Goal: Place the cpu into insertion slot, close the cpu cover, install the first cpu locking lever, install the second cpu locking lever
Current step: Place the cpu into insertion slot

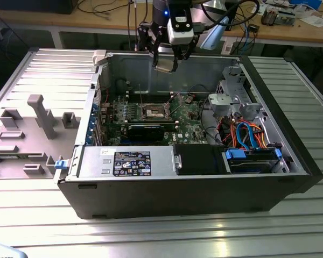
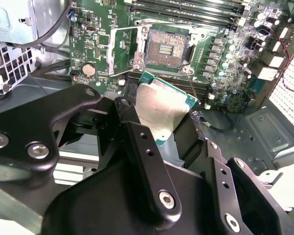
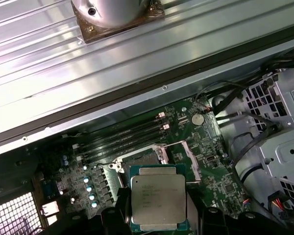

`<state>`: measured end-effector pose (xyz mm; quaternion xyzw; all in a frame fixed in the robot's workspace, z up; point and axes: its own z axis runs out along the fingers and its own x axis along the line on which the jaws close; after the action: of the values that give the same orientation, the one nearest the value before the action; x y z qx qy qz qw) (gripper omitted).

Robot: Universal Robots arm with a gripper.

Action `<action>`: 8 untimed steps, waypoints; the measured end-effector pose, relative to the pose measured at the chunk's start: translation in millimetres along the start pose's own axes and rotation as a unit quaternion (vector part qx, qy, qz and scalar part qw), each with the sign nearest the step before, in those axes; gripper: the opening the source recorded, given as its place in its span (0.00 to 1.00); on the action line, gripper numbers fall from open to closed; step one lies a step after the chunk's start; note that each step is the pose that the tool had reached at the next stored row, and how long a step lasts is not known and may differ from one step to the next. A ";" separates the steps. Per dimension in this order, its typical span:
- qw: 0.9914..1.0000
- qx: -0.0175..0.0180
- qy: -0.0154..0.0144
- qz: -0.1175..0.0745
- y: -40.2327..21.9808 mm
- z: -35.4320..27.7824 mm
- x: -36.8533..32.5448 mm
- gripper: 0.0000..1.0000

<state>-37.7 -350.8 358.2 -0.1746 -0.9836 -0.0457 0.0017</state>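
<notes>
My gripper (image 1: 165, 60) hangs above the open computer case, shut on the cpu (image 1: 164, 64), a flat silver-topped square chip. In both wrist views the cpu (image 2: 161, 110) (image 3: 158, 198) sits between the black fingers (image 2: 132, 127), held flat. Below it on the green board lies the insertion slot (image 1: 153, 112) (image 2: 166, 48), its dark centre bare and nothing in it. The cpu cover (image 2: 121, 48) stands flipped open beside the slot. In the first wrist view the held chip hides most of the slot (image 3: 148, 157).
The black case wall (image 1: 177, 188) rings the board. A long black card (image 1: 145, 129), a power supply (image 1: 132, 161), a metal drive cage (image 1: 231, 99) and orange and blue cables (image 1: 247, 134) crowd the inside. Memory slots (image 2: 186, 7) run beside the socket. A grey fixture tray (image 1: 32, 123) lies at the exterior view's left.
</notes>
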 end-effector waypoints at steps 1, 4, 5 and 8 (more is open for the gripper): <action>1.000 0.000 0.000 0.002 0.0 0.0 0.0 0.55; 1.000 0.000 -0.001 0.006 0.0 0.0 0.0 0.55; 1.000 0.000 -0.001 0.008 0.0 0.0 0.0 0.55; 1.000 0.000 -0.001 0.011 0.0 0.0 0.0 0.55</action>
<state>-37.7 -350.8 358.2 -0.1853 -0.9816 -0.0457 0.0012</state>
